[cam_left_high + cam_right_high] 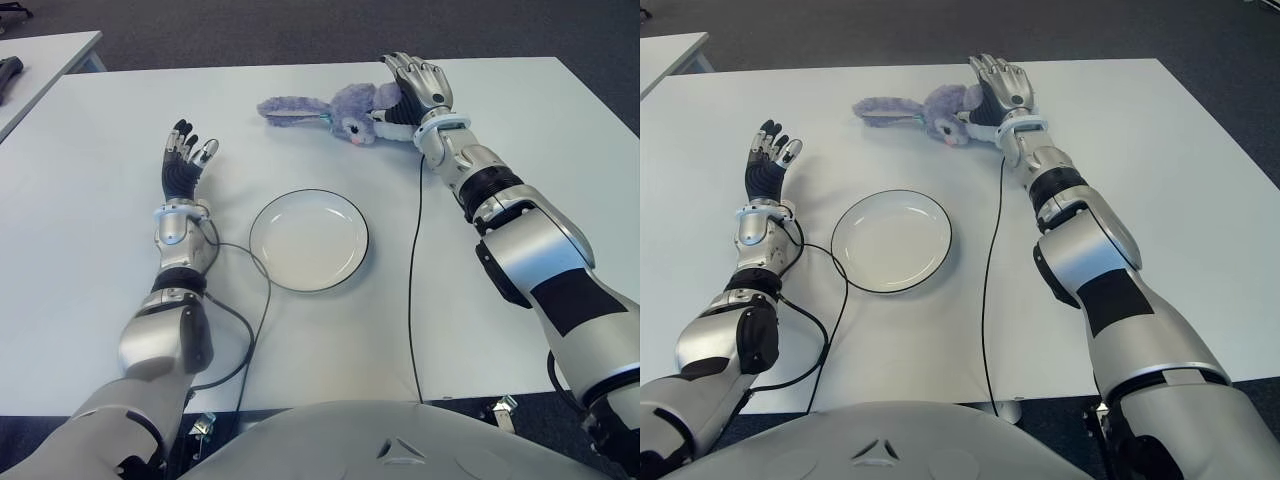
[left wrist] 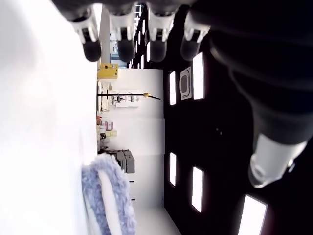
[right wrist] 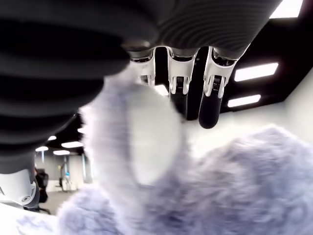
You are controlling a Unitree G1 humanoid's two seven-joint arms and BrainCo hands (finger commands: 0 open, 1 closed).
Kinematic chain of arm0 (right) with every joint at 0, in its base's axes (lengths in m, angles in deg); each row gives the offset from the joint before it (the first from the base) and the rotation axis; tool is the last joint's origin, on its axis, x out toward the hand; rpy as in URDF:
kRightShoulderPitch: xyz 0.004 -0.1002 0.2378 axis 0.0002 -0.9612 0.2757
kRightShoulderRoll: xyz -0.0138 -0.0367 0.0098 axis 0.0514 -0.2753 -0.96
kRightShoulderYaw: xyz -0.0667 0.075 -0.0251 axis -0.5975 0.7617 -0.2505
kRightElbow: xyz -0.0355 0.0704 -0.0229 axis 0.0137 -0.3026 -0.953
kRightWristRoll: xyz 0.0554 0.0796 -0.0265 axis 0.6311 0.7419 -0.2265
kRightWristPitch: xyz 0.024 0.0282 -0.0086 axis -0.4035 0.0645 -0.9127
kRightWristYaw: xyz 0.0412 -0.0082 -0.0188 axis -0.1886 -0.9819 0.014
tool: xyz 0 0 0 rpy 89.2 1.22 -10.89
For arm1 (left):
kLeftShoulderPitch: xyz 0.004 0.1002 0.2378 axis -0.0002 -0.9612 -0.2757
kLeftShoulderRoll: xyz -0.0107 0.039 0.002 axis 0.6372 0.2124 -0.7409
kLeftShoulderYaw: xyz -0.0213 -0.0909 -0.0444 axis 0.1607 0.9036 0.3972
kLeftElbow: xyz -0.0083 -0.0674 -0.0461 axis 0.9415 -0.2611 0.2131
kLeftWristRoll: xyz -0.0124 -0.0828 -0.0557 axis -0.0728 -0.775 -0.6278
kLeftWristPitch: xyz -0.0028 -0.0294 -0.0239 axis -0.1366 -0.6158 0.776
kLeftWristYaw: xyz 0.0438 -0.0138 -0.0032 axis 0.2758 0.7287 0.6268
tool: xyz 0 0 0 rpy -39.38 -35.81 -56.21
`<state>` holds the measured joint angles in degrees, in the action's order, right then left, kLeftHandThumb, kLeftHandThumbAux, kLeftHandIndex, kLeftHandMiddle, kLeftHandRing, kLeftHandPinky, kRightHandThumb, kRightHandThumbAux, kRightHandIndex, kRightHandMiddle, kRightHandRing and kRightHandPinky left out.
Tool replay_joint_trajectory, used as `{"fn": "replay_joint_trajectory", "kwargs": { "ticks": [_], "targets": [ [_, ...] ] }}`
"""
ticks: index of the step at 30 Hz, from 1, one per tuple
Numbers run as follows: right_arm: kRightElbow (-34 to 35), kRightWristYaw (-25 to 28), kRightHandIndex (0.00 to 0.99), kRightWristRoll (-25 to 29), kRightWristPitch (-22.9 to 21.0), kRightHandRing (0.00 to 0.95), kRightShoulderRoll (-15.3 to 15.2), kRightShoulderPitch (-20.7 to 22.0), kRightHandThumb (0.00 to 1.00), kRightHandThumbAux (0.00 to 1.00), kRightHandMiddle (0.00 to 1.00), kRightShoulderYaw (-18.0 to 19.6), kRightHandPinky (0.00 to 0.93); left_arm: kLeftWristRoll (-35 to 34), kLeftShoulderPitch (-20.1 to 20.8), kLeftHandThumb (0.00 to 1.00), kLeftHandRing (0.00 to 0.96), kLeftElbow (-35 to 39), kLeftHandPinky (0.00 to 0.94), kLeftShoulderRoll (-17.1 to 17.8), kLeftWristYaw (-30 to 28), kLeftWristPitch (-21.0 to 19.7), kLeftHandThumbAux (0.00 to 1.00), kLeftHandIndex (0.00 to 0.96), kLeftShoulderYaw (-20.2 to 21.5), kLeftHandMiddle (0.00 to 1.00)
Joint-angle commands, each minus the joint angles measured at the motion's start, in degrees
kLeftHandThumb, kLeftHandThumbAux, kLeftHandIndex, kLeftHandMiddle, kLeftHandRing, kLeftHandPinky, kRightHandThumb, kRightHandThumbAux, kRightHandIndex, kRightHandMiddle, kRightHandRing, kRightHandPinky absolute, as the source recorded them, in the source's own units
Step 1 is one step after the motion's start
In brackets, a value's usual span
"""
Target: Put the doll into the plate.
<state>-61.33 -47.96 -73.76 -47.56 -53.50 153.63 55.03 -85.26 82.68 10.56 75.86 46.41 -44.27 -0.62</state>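
Nearest me the white plate (image 1: 308,240) sits bare, my idle left hand (image 1: 185,160) open-fingered to its left, and beyond it my right hand (image 1: 418,88) drapes uncurled fingers over the soft, light plush rabbit (image 1: 340,110), whose squashy body I judge the surest hold.

Purple bunny doll (image 1: 345,110) lying beyond empty plate (image 1: 308,240).

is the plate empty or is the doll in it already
Empty. The plate shows only its bare white inside; the doll lies on the table beyond it, under the right hand.
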Motion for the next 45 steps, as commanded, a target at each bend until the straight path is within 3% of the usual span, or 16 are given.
{"fn": "replay_joint_trajectory", "kwargs": {
  "ticks": [1, 21, 45],
  "targets": [
    [-2.2, 4.8, 0.043, 0.1, -2.1, 0.134, -2.1, 0.2, 0.214, 0.498, 0.098, 0.6, 0.194, -1.9, -17.6, 0.006, 0.056, -10.9, 0.076, -5.9, 1.4, -1.1, 0.649, 0.036, 2.1, 0.072],
    [-2.8, 9.1, 0.042, 0.8, -4.8, 0.136, -5.1, -0.9, 0.215, 0.52, 0.087, 1.4, 0.211, -2.1, -17.6, 0.0, 0.052, -10.9, 0.064, -5.8, 0.9, -1.1, 0.65, 0.027, 2.4, 0.061],
    [-3.7, 11.4, 0.048, 0.7, -6.8, 0.089, -9.9, -2.3, 0.295, 0.541, 0.079, 2.8, 0.113, -1.6, -17.2, 0.0, 0.034, -11.1, 0.052, -5.7, 1.6, -1.9, 0.637, 0.016, 2.0, 0.041]
  ]
}}
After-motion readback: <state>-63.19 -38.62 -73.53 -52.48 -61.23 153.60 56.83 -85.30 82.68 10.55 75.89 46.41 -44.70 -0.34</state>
